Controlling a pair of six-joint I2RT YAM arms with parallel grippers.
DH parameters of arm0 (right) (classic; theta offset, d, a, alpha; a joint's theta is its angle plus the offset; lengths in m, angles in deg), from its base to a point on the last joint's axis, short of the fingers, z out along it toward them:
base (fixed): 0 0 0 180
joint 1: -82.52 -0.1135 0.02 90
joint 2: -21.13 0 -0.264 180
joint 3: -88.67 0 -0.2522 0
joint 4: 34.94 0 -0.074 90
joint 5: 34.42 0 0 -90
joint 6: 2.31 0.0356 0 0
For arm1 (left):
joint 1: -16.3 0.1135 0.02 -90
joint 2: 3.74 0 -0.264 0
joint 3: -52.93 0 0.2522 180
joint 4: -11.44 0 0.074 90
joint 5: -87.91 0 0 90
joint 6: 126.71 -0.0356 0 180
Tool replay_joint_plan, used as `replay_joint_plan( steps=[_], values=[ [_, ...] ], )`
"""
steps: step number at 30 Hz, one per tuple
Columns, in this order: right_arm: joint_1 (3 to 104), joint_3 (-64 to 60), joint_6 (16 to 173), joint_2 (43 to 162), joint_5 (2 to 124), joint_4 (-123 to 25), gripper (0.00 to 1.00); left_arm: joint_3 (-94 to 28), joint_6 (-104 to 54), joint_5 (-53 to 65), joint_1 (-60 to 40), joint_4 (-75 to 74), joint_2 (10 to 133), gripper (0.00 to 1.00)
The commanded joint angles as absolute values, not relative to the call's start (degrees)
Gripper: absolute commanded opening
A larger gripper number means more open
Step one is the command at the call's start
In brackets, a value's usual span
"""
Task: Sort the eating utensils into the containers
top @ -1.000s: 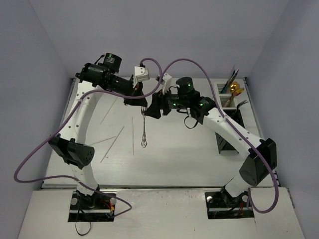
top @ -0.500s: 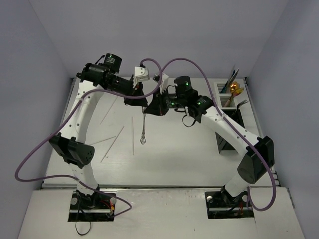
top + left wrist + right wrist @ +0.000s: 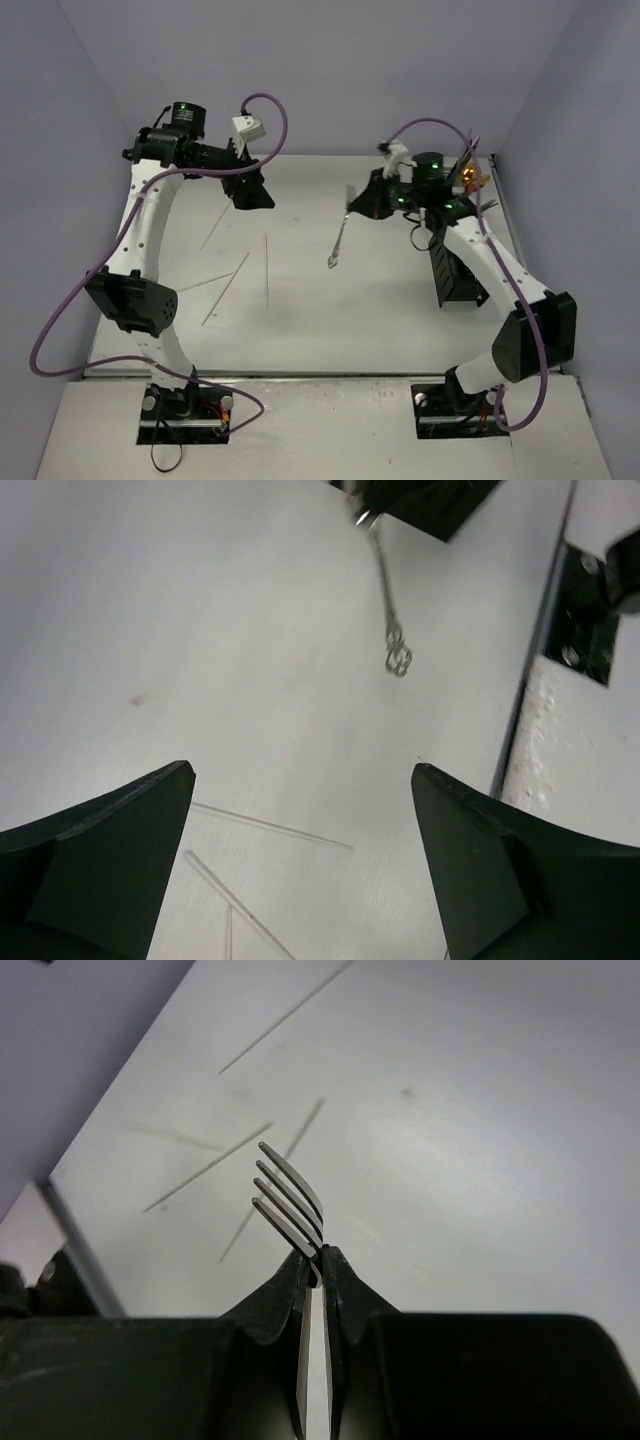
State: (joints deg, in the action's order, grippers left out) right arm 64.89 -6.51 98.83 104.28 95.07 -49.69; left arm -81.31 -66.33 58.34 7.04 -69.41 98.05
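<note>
Over the right half of the desk [image 3: 380,320], the right gripper [image 3: 358,205] is pinching the silver fork [image 3: 338,240] at its neck. Its jaws are pressing together just under the tines, which are sticking out past the fingertips [image 3: 285,1295]. The fork is hanging tilted, its ornate handle end pointing down toward the desk's middle. Near the far left corner, the left gripper [image 3: 252,195] is hovering with jaws spread wide and nothing between them, well apart from the fork. Thin pale sticks [image 3: 228,285] are lying flat on the left half. Along the right edge, the white box [image 3: 445,192] and the black box [image 3: 455,280] are standing, with a gold spoon [image 3: 472,180] rising from the white one.
</note>
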Motion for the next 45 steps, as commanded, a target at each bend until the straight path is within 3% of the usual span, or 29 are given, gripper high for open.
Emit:
replay_joint_plan(
  steps=[1, 5, 11, 26, 37, 45],
  values=[
    [78.47, -6.36, 98.55, 92.37, 91.10, -45.32, 0.00, -73.69, -57.25, 52.84, 8.74, -57.03, 89.58, 0.88],
    [93.68, -5.86, 97.30, 86.97, 88.89, -46.70, 0.00, -64.82, -52.28, 41.00, 8.74, -52.11, 86.42, 0.88],
    [101.76, -6.56, 90.88, 83.76, 81.32, -48.24, 0.00, -57.16, -40.35, 23.92, 9.07, -44.26, 85.07, 0.88],
    [102.38, -4.27, 83.71, 97.96, 77.24, -48.18, 0.00, -45.98, -41.63, 13.73, 9.88, -38.54, 80.01, 0.89],
    [102.38, -9.37, 79.18, 100.53, 77.04, -48.18, 0.00, -46.39, -45.58, 6.97, 11.71, -37.98, 87.48, 0.89],
    [102.29, -11.57, 79.74, 100.14, 78.35, -48.26, 0.42, -54.04, -51.13, 8.33, 13.27, -40.99, 100.33, 0.85]
  ],
)
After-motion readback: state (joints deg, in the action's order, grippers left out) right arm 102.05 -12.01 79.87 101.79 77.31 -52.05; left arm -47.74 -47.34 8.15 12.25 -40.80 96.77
